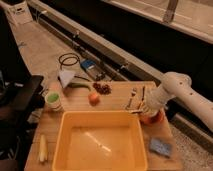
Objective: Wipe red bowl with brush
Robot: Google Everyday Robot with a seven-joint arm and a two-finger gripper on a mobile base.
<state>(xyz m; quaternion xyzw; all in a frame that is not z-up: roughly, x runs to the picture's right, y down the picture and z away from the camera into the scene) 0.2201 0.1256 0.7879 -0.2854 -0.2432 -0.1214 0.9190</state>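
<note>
The red bowl (pixel 155 119) sits on the wooden table (pixel 115 97) at the right, just past the yellow tub's far right corner. My gripper (pixel 145 110) hangs from the white arm (pixel 172 87) and is down over the bowl's left rim, hiding part of it. A short slim white stick, which looks like the brush (pixel 136 111), pokes out to the left of the gripper at the rim. Its grip is hidden.
A big yellow tub (pixel 100 142) fills the table's front. A blue sponge (pixel 160 146) lies at the front right. A grey fork (pixel 131 97) and a dark utensil (pixel 143 93) lie behind the bowl. An orange fruit (pixel 93 98), grapes (pixel 102 88) and a green cup (pixel 52 100) stand to the left.
</note>
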